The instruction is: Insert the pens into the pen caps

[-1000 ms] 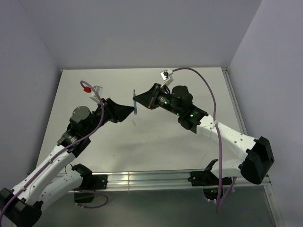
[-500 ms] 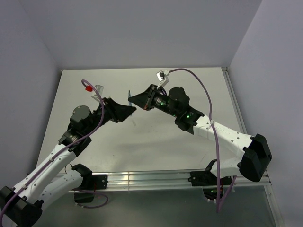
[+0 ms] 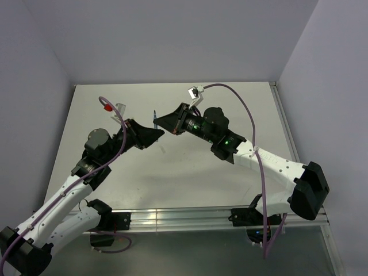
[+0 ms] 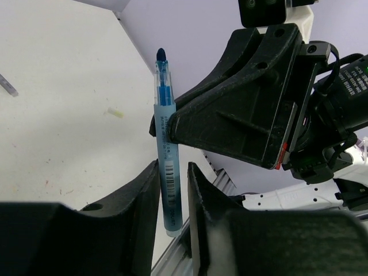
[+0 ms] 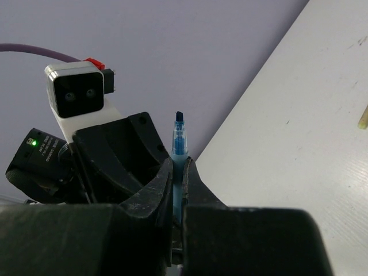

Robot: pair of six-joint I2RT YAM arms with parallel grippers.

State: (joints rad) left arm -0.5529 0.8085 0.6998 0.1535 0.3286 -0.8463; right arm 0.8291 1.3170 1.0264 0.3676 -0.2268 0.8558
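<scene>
Mid-air transfer of a pen, seen mainly from the left wrist. Nearest the lens, the left gripper (image 4: 172,172) has its two matte black, coarse-grained fingers (image 4: 144,195) on either side of the lower barrel of the blue pen (image 4: 167,155). A sliver of gap shows on one side, so it cannot be told whether these jaws are pressing. The pen is a slim, straight, translucent blue plastic tube with a printed barcode label, a clear collar and a dark, uncapped nib pointing up. It hangs in the air between the two arms, well above the table.

Higher on the barrel, the right gripper (image 5: 177,167) is clamped firmly on the pen, its wedge-shaped black fingers meeting around it. Beyond lies the table (image 4: 52,132), pale, flat and lightly speckled. A pen cap (image 4: 115,113), a tiny yellowish stub, lies loose on it, and what appears to be the grey pen (image 4: 6,85) is cut off by the frame edge. Farthest is the plain lilac wall (image 5: 201,46).

Judged step: regrasping the pen, with no cap fitted yet. The next move likely calls for one secure hold on the barrel and a fine, coaxial approach of the nib to a cap small enough to skid.
</scene>
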